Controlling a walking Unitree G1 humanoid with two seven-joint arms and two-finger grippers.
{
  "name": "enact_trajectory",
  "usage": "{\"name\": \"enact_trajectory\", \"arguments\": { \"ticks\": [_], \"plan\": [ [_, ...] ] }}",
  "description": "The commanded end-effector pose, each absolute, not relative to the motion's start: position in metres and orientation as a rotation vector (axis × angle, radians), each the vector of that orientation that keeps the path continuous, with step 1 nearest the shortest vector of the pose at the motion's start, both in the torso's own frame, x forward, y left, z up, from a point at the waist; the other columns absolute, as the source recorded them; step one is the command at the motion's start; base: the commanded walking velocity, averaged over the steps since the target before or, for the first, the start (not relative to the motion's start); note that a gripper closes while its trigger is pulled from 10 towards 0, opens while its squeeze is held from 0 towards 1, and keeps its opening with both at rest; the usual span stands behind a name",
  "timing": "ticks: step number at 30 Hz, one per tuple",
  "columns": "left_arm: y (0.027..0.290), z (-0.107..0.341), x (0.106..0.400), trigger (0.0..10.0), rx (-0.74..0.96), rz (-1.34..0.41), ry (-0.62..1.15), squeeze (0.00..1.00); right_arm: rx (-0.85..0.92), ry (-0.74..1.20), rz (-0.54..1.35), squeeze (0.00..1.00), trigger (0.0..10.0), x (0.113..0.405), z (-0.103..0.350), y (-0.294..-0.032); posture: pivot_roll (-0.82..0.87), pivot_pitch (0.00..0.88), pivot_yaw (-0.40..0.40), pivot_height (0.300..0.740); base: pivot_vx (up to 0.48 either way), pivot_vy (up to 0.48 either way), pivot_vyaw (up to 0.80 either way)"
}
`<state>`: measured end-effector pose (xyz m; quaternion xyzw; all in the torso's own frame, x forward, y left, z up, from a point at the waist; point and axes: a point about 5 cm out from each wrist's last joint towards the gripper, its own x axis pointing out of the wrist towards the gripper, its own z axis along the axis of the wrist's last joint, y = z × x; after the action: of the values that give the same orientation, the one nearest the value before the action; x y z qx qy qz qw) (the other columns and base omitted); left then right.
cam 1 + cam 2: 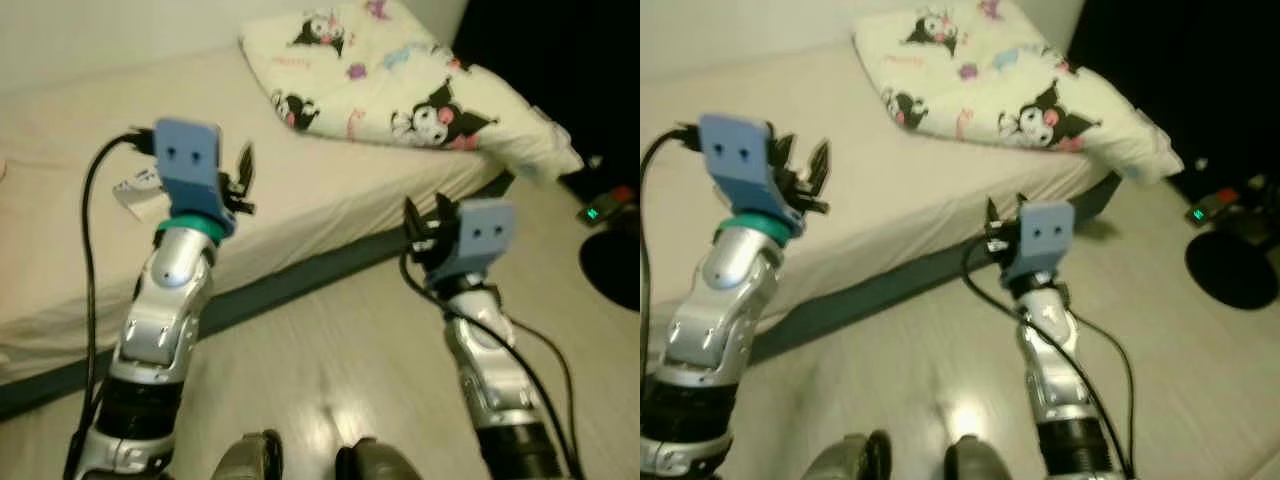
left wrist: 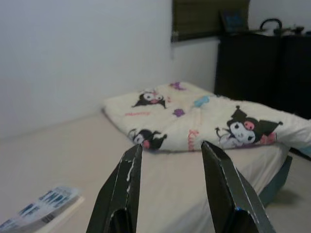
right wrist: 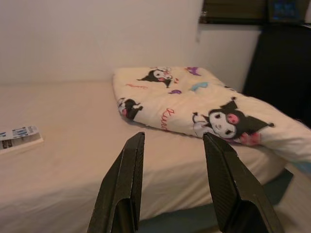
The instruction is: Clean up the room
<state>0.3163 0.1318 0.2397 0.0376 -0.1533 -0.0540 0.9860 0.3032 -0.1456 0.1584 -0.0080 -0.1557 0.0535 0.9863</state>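
Observation:
A low bed [image 1: 310, 185] with a cream sheet lies in front of me. A folded cream blanket [image 1: 400, 80] printed with black cartoon figures rests on its far right corner. A small white and blue book [image 1: 135, 190] lies flat on the sheet at the left, partly hidden by my left arm. My left gripper [image 1: 240, 165] hovers open above the bed's near edge with nothing between its fingers. My right gripper [image 1: 427, 210] is open and empty too, held over the floor just in front of the bed's dark base.
Pale wooden floor [image 1: 330, 340] runs along the bed. At the right stand a black round base [image 1: 612, 265] and a small device with a green light [image 1: 598, 211]. A dark cabinet [image 2: 257, 68] stands beyond the bed's end, and a white wall [image 2: 73, 58] behind it.

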Motion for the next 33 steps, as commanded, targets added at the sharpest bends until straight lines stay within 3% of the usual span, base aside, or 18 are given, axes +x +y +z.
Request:
{"name": "enact_trajectory", "arguments": {
  "ticks": [1, 23, 33],
  "plan": [
    [0.1362, 0.2336, 0.3156, 10.0, 0.091, -0.095, -0.280, 0.00, -0.008, -0.306, 0.136, 0.00, 10.0, 0.3028, 0.1564, -0.1378, -0.05, 0.080, 0.024, 0.738, 0.000, 0.000, 0.79],
    [0.1359, 0.2321, 0.3160, 10.0, 0.106, -0.106, -0.278, 0.00, 0.001, -0.314, 0.143, 0.00, 10.0, 0.3024, 0.1569, -0.1369, -0.06, 0.075, 0.028, 0.738, 0.000, 0.000, 0.77],
    [0.1356, 0.2320, 0.3160, 10.0, 0.107, -0.113, -0.287, 0.00, 0.010, -0.308, 0.138, 0.00, 10.0, 0.3027, 0.1553, -0.1362, -0.06, 0.072, 0.032, 0.738, 0.384, 0.000, 0.00]
  ]
}}
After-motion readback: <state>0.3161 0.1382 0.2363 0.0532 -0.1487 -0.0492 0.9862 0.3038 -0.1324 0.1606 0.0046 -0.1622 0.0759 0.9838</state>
